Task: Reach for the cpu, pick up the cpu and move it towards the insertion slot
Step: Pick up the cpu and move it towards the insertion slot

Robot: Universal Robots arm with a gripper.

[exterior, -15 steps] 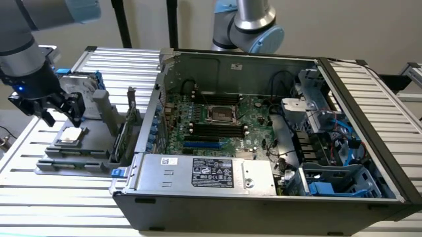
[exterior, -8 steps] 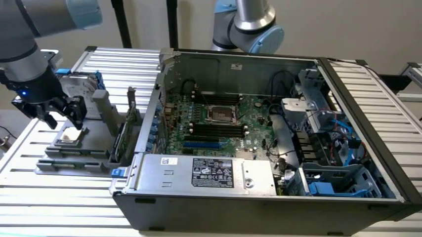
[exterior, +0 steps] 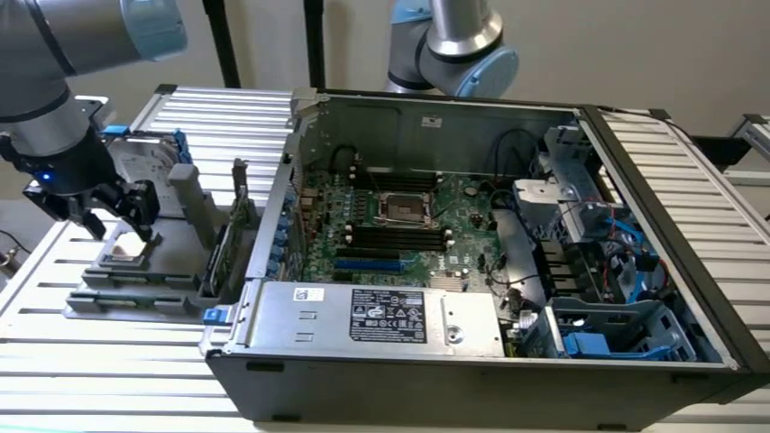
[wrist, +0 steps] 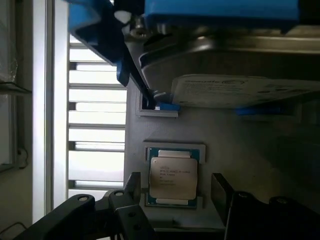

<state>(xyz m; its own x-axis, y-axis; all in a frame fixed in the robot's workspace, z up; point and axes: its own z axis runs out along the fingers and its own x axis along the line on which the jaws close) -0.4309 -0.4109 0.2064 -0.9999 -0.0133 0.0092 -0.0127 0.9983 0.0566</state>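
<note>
Black fingers (wrist: 131, 184) of the gripper (wrist: 175, 189) stood wide apart, one on each side of the cpu (wrist: 173, 177) and clear of its edges, holding nothing. That chip lay flat in a shallow pocket of a grey fixture (wrist: 245, 145) on the slatted bench (exterior: 72, 361). Reaching well here probably meant centring the cpu between the fingers, coming down level, and meeting two opposite edges squarely so it would not tilt. Print on its metal top was too fine to read. Just beyond, a hard drive (wrist: 230, 70) with blue rails (wrist: 220, 12) carried a white label (wrist: 240, 90), also unreadable. Farther off, well apart from the chip, the insertion slot (exterior: 406, 207) sat inside the open computer case (exterior: 481, 383), whose black sticker (exterior: 388, 316) gave no legible words.
</note>
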